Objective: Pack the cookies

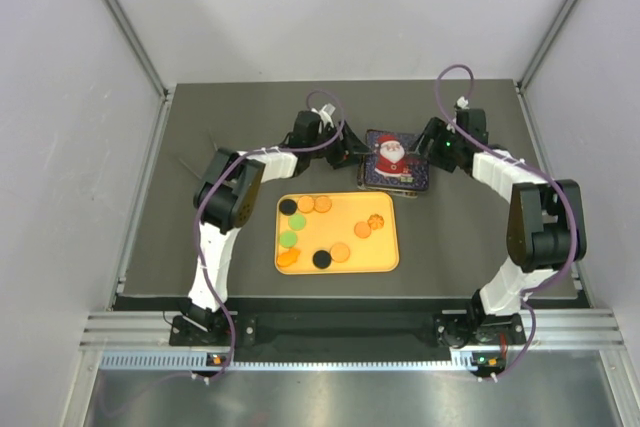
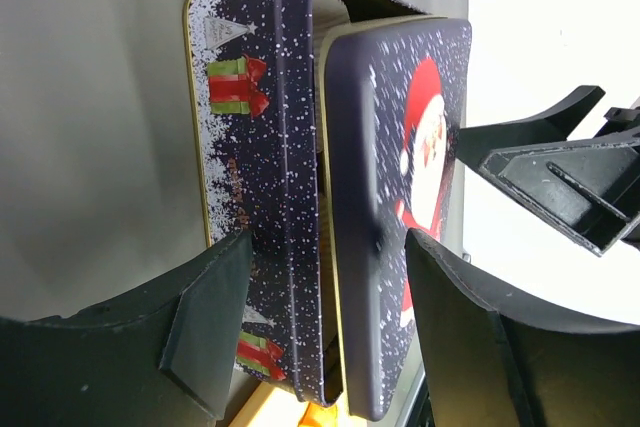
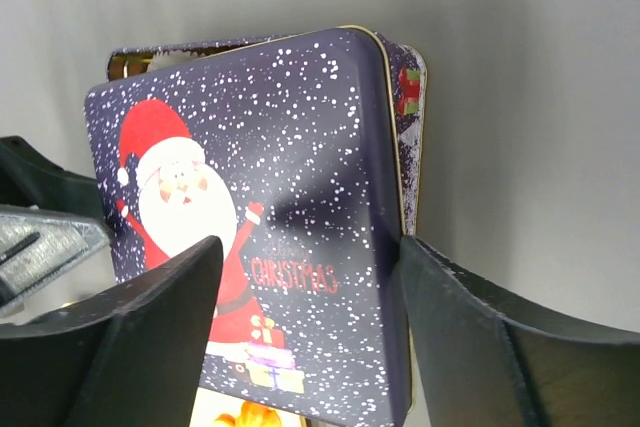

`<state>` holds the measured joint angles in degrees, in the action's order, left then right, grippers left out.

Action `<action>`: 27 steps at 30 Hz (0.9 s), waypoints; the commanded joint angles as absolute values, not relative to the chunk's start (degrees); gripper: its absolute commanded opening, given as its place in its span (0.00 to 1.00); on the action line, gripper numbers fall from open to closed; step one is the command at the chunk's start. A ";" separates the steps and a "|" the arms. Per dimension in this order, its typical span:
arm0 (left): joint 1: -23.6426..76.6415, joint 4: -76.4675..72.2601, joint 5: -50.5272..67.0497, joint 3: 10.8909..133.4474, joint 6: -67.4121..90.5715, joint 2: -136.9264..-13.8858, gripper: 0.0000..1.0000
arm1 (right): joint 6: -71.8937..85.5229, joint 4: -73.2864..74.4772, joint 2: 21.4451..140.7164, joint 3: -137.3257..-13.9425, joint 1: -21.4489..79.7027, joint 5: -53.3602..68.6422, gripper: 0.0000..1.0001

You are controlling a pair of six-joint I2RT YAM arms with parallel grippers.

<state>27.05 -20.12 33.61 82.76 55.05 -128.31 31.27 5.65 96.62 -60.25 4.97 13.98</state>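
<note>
**Clearance around the Christmas tin (image 1: 393, 159).** Between the fingers of my left gripper (image 2: 328, 237), the tin's side wall and its skewed lid (image 2: 400, 147) fill nearly the whole gap; I cannot tell whether any slack is left. Just past the lid, the right gripper (image 3: 310, 245) bars the way across. It straddles the lid from the opposite side. Behind both grippers, toward the bases, the orange tray (image 1: 380, 257) of cookies (image 1: 340, 251) takes up the middle. Outward of each gripper, the dark tabletop (image 1: 165, 237) offers free passage.
</note>
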 commanded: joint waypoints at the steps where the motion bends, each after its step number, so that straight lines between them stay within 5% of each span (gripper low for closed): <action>1: 27.95 -24.26 34.37 81.74 55.55 -126.56 0.68 | 31.55 5.45 97.46 -63.89 5.62 13.18 0.69; 27: 30.58 -28.04 33.57 78.05 58.54 -124.72 0.68 | 30.41 9.14 103.71 -70.40 8.79 10.81 0.70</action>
